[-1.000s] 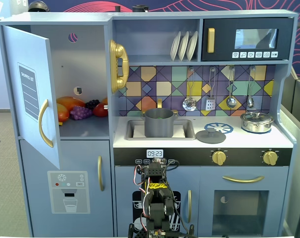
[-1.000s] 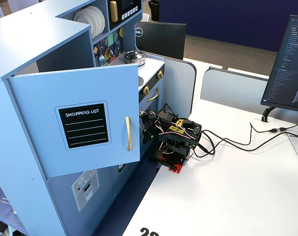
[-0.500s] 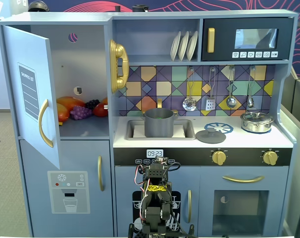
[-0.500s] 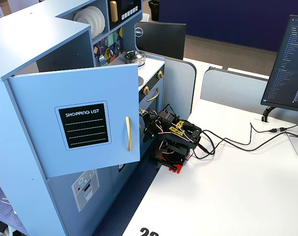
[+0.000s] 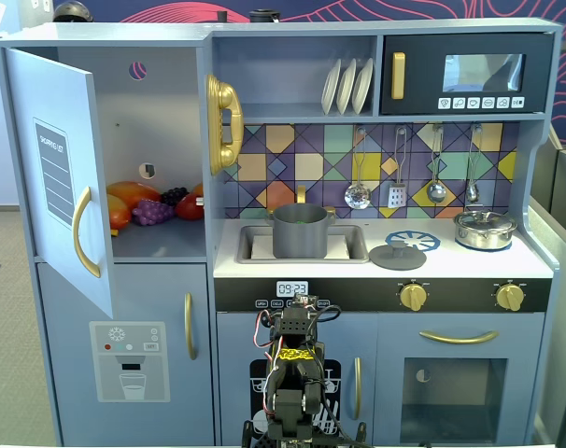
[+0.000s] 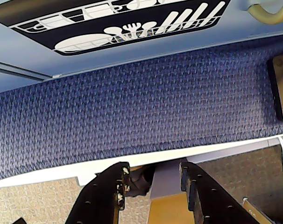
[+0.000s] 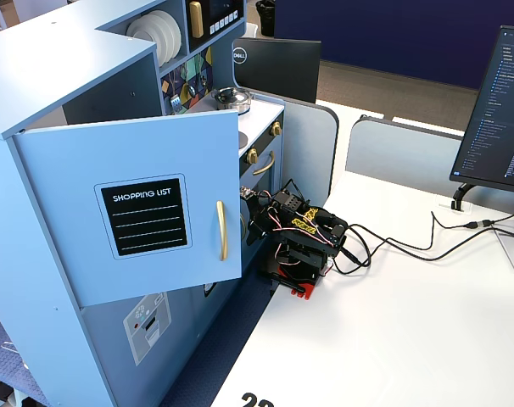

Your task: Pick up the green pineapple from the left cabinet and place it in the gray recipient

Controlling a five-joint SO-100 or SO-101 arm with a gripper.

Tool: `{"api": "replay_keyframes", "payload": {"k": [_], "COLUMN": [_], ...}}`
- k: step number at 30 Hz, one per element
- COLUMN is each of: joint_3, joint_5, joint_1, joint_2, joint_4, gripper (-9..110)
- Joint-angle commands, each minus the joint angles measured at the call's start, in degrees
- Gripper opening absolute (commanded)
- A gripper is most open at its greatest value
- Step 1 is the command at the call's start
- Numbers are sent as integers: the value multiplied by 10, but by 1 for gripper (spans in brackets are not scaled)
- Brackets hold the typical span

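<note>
The left cabinet (image 5: 157,238) stands with its door (image 5: 59,177) swung open, and orange, purple and red toy fruit (image 5: 152,207) lie on its shelf. No green pineapple shows among them. The gray recipient, a pot (image 5: 300,233), sits in the sink, and a patch of green (image 5: 304,213) shows just inside its rim; I cannot tell what it is. My arm (image 5: 292,369) is folded low in front of the kitchen, also seen in the other fixed view (image 7: 304,242). In the wrist view my gripper (image 6: 153,169) points down over the blue mat (image 6: 132,107), open and holding nothing.
A gray lid (image 5: 398,256) and a steel pot (image 5: 486,229) rest on the counter. Utensils (image 5: 414,168) hang on the tiled wall and plates (image 5: 346,86) stand on the shelf above. Cables (image 7: 410,246) and a monitor (image 7: 499,119) occupy the white table (image 7: 393,339).
The arm has settled slightly lower into its folded pose compared with a second ago. It has not moved over the last half second.
</note>
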Motion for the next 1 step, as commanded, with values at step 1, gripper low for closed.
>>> {"api": "replay_keyframes", "payload": {"k": [1], "joint_3": [1], "joint_5": [-3], "joint_1": [8], "joint_2": [-3], "joint_4": [102], "gripper": [4]}}
